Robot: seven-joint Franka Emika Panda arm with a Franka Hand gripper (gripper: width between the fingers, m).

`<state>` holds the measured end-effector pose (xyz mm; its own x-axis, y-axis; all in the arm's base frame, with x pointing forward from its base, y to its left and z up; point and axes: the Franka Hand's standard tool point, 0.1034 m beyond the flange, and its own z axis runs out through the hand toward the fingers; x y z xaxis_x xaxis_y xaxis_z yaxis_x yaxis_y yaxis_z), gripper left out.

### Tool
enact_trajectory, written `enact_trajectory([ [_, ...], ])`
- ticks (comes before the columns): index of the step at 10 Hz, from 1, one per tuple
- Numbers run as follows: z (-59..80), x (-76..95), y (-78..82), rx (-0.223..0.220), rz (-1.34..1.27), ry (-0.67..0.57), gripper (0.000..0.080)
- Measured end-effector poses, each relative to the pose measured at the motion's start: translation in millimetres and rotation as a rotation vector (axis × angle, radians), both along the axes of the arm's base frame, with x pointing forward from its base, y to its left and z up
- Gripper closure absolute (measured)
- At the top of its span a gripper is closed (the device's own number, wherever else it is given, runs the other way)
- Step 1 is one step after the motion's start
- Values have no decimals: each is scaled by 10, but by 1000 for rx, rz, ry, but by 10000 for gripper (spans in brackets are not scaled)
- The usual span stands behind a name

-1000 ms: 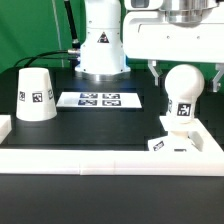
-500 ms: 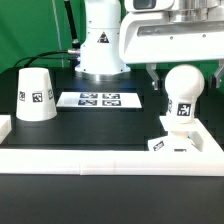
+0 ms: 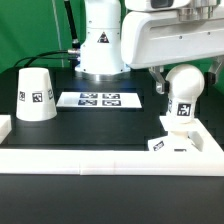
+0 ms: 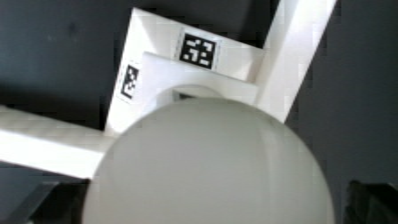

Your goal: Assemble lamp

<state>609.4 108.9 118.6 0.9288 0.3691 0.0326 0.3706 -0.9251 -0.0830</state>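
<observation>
The white ball-shaped bulb (image 3: 184,80) stands upright on its neck on the small blocky base (image 3: 170,143), at the exterior view's right. My gripper (image 3: 187,86) is around the ball, one finger on each side, and looks fully open. In the wrist view the bulb (image 4: 210,160) fills the frame, the tagged base (image 4: 187,55) lies beyond it, and my gripper (image 4: 214,202) shows only as dark fingers at the ball's two sides. The cone shade (image 3: 35,95) stands apart at the exterior view's left.
The marker board (image 3: 100,99) lies flat on the black table in front of the arm's base. The long white border rail (image 3: 90,156) runs along the near edge and turns up both sides; the lamp base sits in its corner at the exterior view's right.
My gripper has stayed at the same height over the bulb, so the fingers still flank the ball. The bulb, base and shade have not moved.
</observation>
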Motion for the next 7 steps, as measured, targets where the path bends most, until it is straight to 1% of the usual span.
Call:
enact_trajectory([
  [3,15,37,-18,-13,273,-39,100],
  [5,9,39,-40,-31,447,-50,100],
  [7,0,36,-61,-46,558,-55,100],
])
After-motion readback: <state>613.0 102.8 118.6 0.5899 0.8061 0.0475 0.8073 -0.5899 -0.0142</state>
